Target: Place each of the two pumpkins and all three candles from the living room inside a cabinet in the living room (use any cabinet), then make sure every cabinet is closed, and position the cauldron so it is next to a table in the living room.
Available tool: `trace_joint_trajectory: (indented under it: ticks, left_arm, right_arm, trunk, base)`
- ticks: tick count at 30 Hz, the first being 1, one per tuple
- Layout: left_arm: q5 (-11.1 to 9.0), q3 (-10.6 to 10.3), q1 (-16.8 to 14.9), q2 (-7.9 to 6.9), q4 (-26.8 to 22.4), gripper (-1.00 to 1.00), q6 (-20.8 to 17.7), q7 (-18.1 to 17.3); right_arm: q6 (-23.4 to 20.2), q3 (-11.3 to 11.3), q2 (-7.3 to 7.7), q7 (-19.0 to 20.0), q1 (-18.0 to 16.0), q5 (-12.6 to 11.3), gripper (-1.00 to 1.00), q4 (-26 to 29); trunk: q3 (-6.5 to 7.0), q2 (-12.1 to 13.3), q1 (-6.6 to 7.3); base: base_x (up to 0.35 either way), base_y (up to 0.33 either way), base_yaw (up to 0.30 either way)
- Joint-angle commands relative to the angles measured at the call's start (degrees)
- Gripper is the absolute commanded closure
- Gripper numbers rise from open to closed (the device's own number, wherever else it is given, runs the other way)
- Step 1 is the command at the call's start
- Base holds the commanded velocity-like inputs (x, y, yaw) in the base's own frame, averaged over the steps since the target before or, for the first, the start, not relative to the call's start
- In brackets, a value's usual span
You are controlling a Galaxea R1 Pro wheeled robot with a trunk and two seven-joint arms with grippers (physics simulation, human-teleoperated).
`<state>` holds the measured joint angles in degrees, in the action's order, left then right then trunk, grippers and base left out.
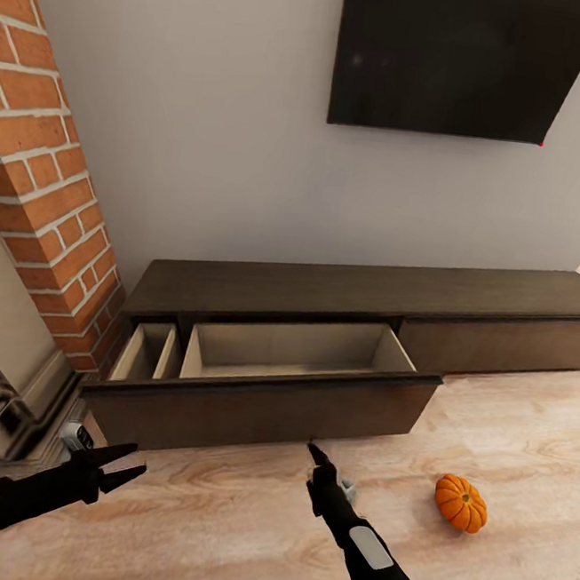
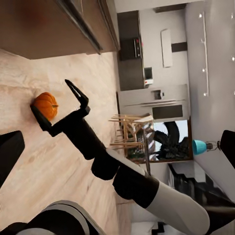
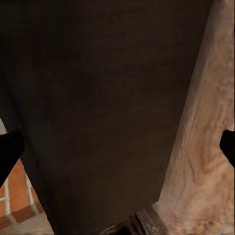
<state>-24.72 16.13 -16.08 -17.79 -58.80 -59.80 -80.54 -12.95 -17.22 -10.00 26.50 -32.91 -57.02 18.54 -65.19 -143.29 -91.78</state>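
Left gripper (image 1: 120,466) is seen low over the wooden floor (image 1: 239,517), with its two fingers spread apart and nothing held between them. Just behind it, a brick column (image 1: 52,176) is seen. Ahead of both grippers, the cabinet (image 1: 361,289) is found against the wall, and its wide drawer (image 1: 293,348) is pulled out, showing a pale inside with nothing in it. Right gripper (image 1: 318,463) is pointed at the dark drawer front, close to it; that dark front is shown up close in the right wrist view, with fingertips far apart at the edges. To the right of this gripper, one pumpkin (image 1: 460,503) is left on the floor. From the left wrist view, the pumpkin (image 2: 46,105) is seen just past the right gripper (image 2: 56,110), and a kitchen (image 2: 147,63) is seen far behind.
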Motion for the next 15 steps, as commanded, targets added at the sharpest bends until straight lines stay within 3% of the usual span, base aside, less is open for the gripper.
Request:
trace_joint_trajectory:
  ticks: [1, 5, 7, 9, 10, 12, 15]
  left_arm:
    - [0.2, 0.0, 0.0, -0.02, 0.2, -1.0, 0.0, 0.2]
    - [1.6, 0.0, 0.0, -0.11, 0.5, -1.0, -0.1, 2.1]
    - [2.3, 0.0, 0.0, -0.16, 0.5, -1.0, -0.1, 3.3]
    - [3.9, 0.0, 0.0, -0.18, 0.5, -1.0, -0.1, 5.6]
    - [6.6, 0.1, 0.0, -0.11, 0.5, -1.0, -0.2, 8.8]
    - [8.8, 0.1, 0.0, -0.08, 0.5, -1.0, -0.2, 11.4]
    - [10.9, 0.1, 0.0, 0.01, 0.6, -1.0, -0.1, 14.8]
  right_arm:
    - [-1.4, 0.0, 0.0, -4.1, -0.1, 0.0, -1.0, 0.1]
    - [-5.2, 0.6, 0.63, -16.4, -0.3, 0.5, -1.0, 0.4]
    - [-7.0, 1.0, 1.64, -18.3, 0.0, 0.7, -1.0, 0.9]
    - [-10.9, 1.3, 3.92, -19.5, 0.1, 0.9, -1.0, 2.3]
    - [-14.4, 1.4, 6.19, -20.0, 0.3, 1.0, -1.0, 3.8]
    - [-16.7, 1.5, 7.83, -20.1, 1.3, 1.0, -1.0, 5.5]
    - [-19.4, 1.6, 8.84, -20.3, 2.7, 1.5, -1.0, 9.3]
  trunk:
    - [0.0, 0.0, 0.0]
    - [0.0, 0.0, 0.0]
    - [0.0, 0.0, 0.0]
    - [0.0, 0.0, 0.0]
    - [0.22, 0.0, 0.03]
    - [0.66, 0.0, 0.08]
    - [1.25, 0.8, 0.52]
  base:
    - [-0.226, -0.083, 0.0]
    - [-0.088, -0.034, 0.0]
    - [-0.026, -0.01, 0.0]
    - [-0.011, -0.004, 0.0]
    - [-0.003, -0.001, 0.0]
    - [-0.002, -0.001, 0.0]
    - [0.0, 0.0, 0.0]
